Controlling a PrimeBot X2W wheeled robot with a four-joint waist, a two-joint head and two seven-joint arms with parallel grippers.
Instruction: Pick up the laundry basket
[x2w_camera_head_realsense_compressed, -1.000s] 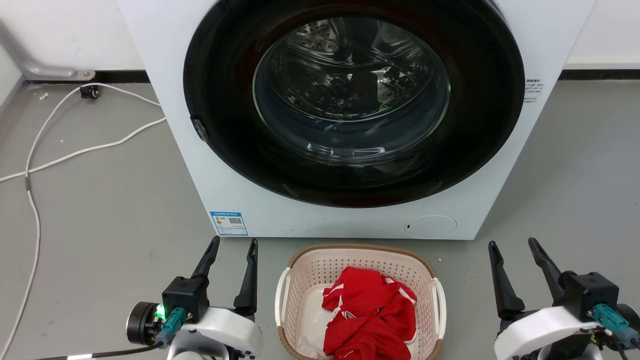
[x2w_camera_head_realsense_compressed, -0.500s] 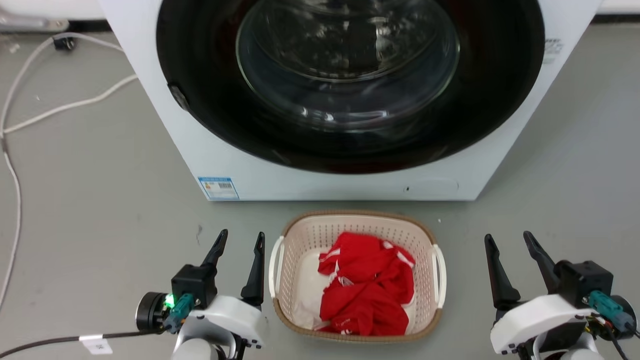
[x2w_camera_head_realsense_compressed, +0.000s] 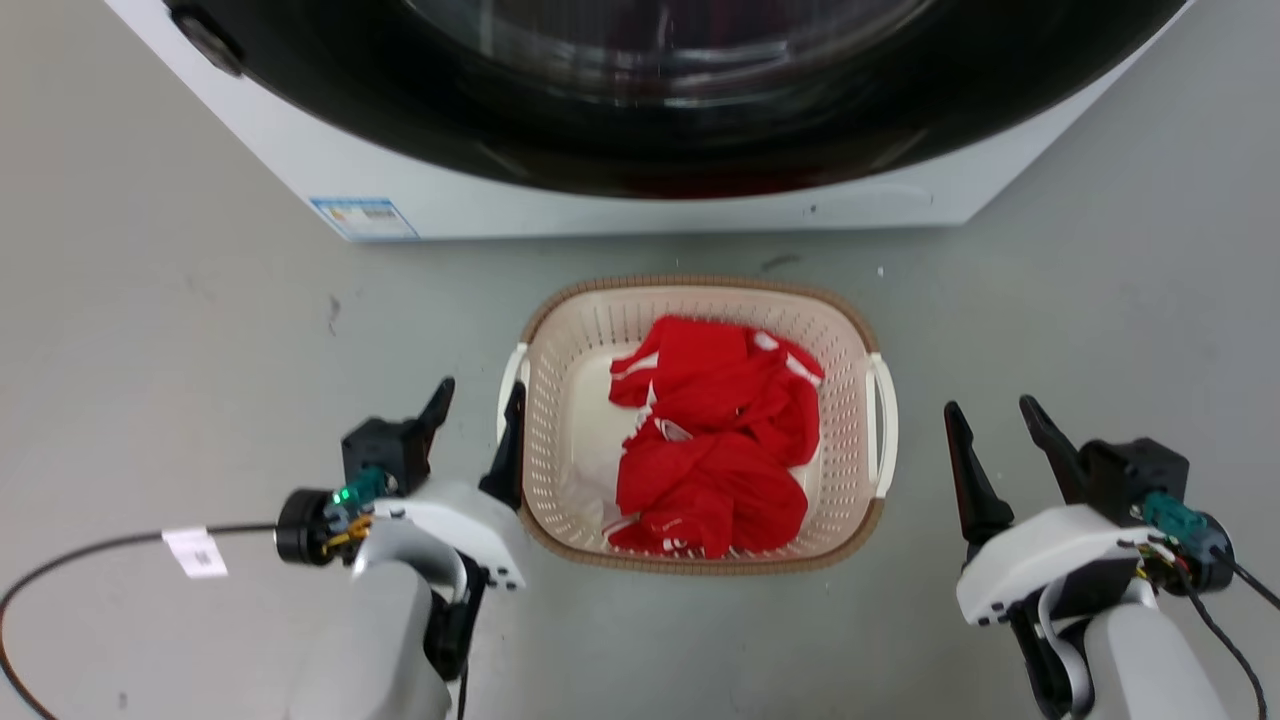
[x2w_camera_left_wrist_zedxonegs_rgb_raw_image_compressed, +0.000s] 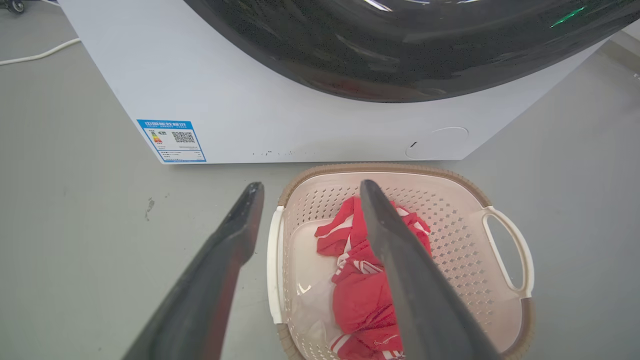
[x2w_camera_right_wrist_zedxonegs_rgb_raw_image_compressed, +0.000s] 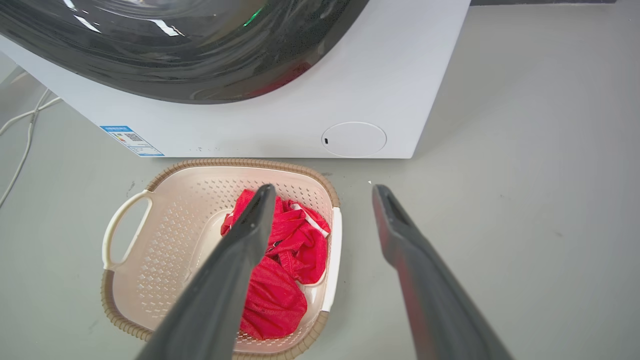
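Aligning on the laundry basket (x2w_camera_head_realsense_compressed: 850, 440), sitting on the floor before the washer (x2w_camera_head_realsense_compressed: 600, 210).
Left gripper (x2w_camera_head_realsense_compressed: 481, 390) and right gripper (x2w_camera_head_realsense_compressed: 989, 407) are gaping wide, empty; centre each over its white handle (x2w_camera_head_realsense_compressed: 885, 420): left seemingly straddling, right lying outboard.

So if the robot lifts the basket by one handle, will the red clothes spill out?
It would probably tilt: the laundry basket has a white handle on each side, so lifting both should keep it level. It likely feels light, holding just a small heap of red clothes. Its holey walls look stiff.
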